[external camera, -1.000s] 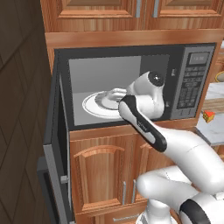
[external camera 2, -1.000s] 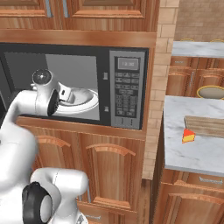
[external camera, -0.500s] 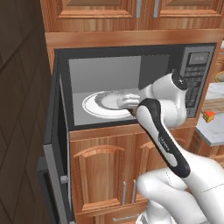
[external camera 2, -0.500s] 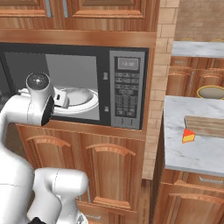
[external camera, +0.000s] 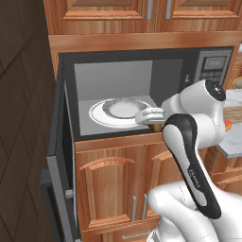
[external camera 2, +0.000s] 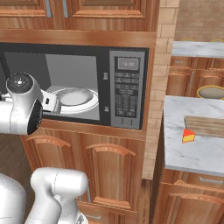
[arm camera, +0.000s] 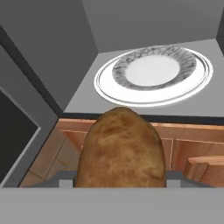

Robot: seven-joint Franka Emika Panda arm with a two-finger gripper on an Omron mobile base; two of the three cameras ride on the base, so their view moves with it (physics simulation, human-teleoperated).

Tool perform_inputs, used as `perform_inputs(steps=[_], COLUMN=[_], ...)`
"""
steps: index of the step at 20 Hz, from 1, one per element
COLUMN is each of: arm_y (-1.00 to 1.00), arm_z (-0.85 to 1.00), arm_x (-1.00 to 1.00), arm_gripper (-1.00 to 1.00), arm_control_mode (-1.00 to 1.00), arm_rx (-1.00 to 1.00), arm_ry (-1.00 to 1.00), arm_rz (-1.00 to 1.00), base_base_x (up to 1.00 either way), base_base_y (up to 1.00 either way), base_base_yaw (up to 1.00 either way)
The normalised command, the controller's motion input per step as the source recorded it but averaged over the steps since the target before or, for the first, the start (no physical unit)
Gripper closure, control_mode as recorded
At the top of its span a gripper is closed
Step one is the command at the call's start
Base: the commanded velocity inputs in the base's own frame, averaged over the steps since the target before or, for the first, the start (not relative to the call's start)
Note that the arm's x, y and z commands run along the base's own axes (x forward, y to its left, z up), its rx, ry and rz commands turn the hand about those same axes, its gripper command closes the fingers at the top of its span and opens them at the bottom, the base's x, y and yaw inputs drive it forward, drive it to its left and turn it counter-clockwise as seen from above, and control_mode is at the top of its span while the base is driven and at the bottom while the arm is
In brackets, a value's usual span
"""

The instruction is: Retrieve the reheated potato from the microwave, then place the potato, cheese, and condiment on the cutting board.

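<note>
Potato (external camera: 156,126) sits clamped in the end effector (external camera: 152,118) just outside the microwave (external camera: 142,90), door open, going by the left base view. Right base view has the cheese (external camera 2: 188,136) on the counter (external camera 2: 192,151) touching the cutting board (external camera 2: 205,126). Hand view: potato up close, white plate (arm camera: 153,75) inside the microwave beyond.

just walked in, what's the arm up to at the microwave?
The gripper is closed on the potato, holding it just outside the front edge of the open microwave. The white plate inside has nothing on it. Off to the right, the cheese sits on the counter beside the cutting board, not on it. So the potato is out of the oven and has not reached the board yet.
</note>
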Motion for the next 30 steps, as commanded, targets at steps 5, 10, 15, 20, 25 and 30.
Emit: perform_inputs(steps=[5, 10, 15, 20, 25, 30], arm_y=[-0.40, -0.42, 0.01, 0.00, 0.00, 0.00], arm_z=[0.09, 0.00, -0.02, 0.00, 0.00, 0.00], arm_x=[-0.46, -0.39, -0.05, 0.00, 0.00, 0.00], arm_gripper=[1.00, 1.00, 1.00, 1.00, 1.00, 1.00], arm_control_mode=[-1.00, -1.00, -1.00, -1.00, -1.00, -1.00], arm_rx=[-0.13, -0.15, -0.10, 0.00, 0.00, 0.00], arm_ry=[0.00, 0.00, 0.01, 0.00, 0.00, 0.00], arm_rz=[0.00, 0.00, 0.00, 0.00, 0.00, 0.00], base_base_x=[0.00, 0.00, 0.00, 0.00, 0.00, 0.00], base_base_y=[0.00, 0.00, 0.00, 0.00, 0.00, 0.00], base_base_yaw=[0.00, 0.00, 0.00, 0.00, 0.00, 0.00])
